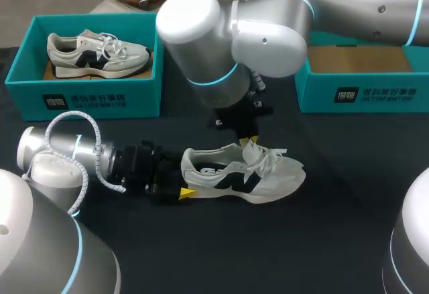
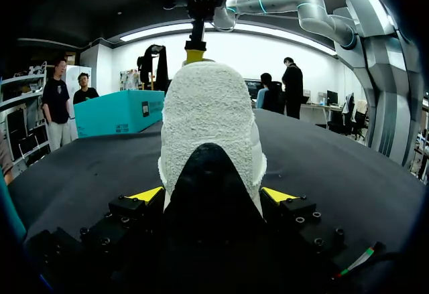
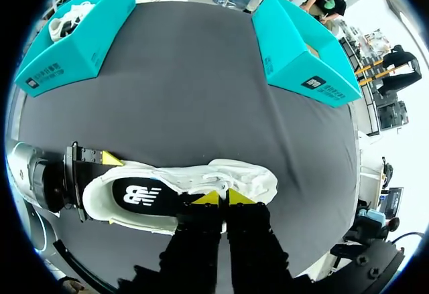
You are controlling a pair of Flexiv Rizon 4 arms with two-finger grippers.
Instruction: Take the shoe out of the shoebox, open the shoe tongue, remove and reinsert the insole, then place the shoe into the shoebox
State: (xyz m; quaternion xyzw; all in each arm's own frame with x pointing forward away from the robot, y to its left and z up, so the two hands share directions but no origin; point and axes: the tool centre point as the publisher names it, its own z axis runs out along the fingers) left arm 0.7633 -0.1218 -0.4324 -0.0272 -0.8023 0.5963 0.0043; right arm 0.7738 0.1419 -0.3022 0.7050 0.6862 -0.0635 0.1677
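Left gripper (image 2: pixel 212 194) clamps shoe (image 1: pixel 258 179) — fuzzy, white, rounded heel (image 2: pixel 208 113).

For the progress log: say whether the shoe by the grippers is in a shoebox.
Out: the shoe rests sole-down on the table, heel in the left gripper.

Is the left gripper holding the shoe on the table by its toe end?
No: the left gripper is clamped on the heel of the shoe, one yellow tip on each side, and the toe points away from it.
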